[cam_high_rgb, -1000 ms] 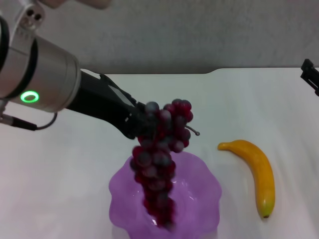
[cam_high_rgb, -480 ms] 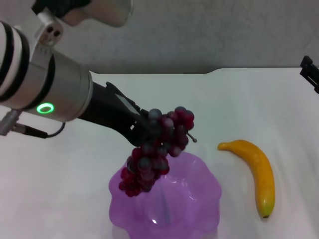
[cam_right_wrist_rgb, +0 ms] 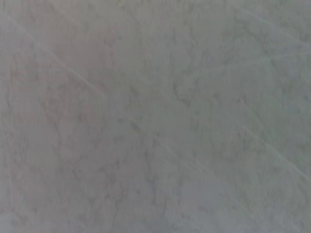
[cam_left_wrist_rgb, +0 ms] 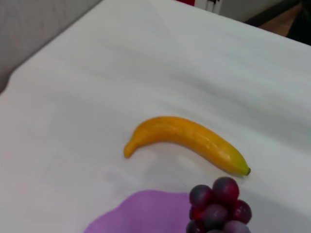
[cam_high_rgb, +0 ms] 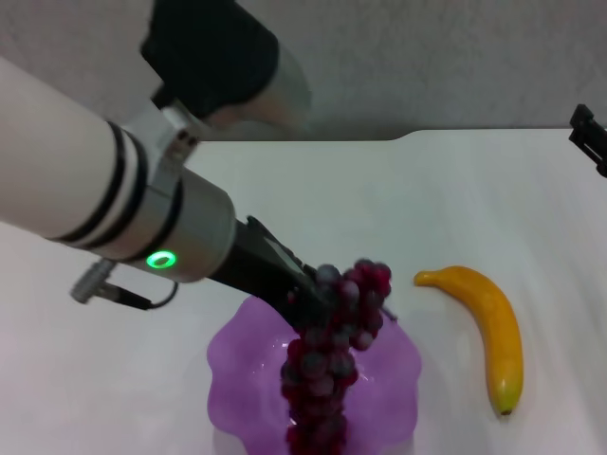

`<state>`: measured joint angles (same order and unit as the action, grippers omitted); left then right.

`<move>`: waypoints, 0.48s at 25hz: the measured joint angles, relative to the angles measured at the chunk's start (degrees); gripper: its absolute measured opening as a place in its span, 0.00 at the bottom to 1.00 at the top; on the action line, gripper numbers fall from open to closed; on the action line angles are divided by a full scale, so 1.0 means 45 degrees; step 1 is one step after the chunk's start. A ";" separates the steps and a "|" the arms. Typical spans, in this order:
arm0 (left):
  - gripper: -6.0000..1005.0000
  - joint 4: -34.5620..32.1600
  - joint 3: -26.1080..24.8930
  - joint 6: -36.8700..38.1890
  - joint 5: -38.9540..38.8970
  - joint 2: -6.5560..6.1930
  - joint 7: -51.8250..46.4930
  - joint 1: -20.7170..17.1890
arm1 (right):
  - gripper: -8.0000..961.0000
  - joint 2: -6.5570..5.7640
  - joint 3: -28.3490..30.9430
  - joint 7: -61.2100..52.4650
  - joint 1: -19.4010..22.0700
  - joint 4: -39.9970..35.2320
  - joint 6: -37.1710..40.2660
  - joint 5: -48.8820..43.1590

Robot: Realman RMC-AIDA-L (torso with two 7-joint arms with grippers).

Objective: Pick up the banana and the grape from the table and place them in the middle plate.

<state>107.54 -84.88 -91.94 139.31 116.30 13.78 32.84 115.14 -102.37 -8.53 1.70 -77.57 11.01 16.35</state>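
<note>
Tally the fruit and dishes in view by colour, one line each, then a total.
Yellow-orange: 1, the banana
Dark red-purple: 1, the grape bunch, held by the left gripper
Purple: 1, the middle plate
Total: 3

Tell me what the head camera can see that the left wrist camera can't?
Only the head view shows the left gripper holding the grapes by their top, the bunch hanging into the purple plate, and the right gripper parked at the table's far right edge. Only the left wrist view shows something red past the table's edge. Both show the banana lying on the white table, beside the plate.
</note>
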 joint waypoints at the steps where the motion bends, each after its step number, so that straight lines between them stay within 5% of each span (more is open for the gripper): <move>1: 0.29 -0.0254 0.0174 0.0201 0.0000 0.0006 0.0009 0.0004 | 0.90 -0.0001 0.0000 0.0000 -0.0009 0.0008 0.0000 0.0000; 12: 0.28 -0.4203 0.2712 0.3061 0.0830 0.0022 0.0117 0.0855 | 0.90 0.0000 0.0002 0.0000 -0.0144 0.0031 -0.0030 0.0020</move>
<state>88.63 -72.68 -78.17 143.04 116.40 14.31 36.68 115.14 -102.36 -8.53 1.05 -77.43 10.88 16.44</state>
